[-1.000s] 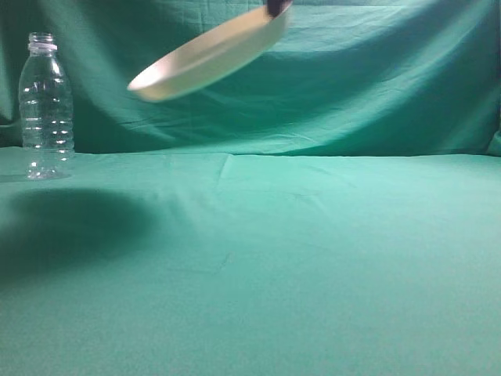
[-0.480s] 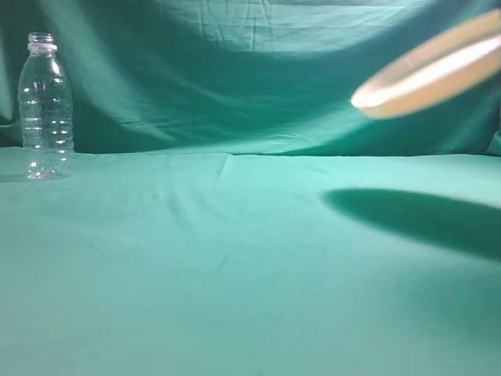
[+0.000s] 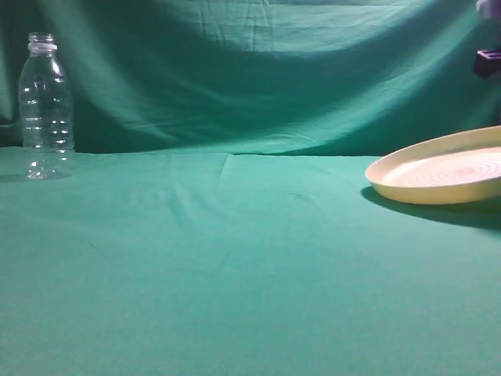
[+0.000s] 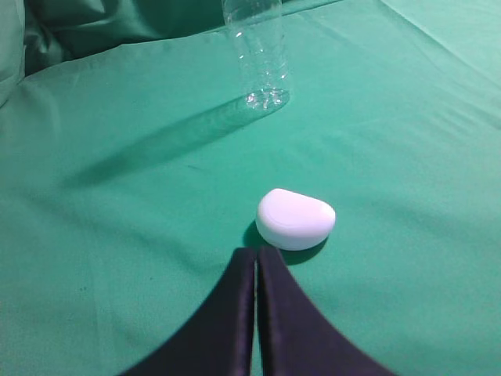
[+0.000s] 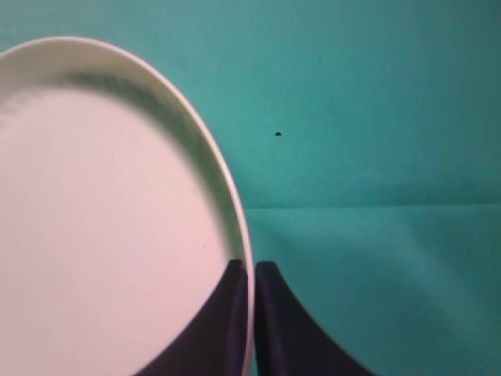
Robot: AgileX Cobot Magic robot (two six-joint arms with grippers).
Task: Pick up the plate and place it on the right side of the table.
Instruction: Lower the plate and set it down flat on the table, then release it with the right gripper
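Note:
The pale cream-yellow plate (image 3: 442, 174) sits low at the far right of the teal-green table (image 3: 235, 266), tilted slightly, its right part cut off by the frame edge. In the right wrist view my right gripper (image 5: 250, 265) is shut on the plate's rim (image 5: 117, 219), one finger inside the rim and one outside. Only a dark bit of the right arm (image 3: 487, 61) shows in the exterior view. My left gripper (image 4: 256, 252) is shut and empty, low over the cloth.
A clear plastic bottle (image 3: 45, 106) stands upright at the far left back; it also shows in the left wrist view (image 4: 257, 51). A small white rounded object (image 4: 295, 218) lies just ahead of the left fingertips. Green cloth backdrop (image 3: 258, 70) hangs behind the table.
The plate, held by my right gripper, has swung from high at the middle to the right and come down to the table's right side.

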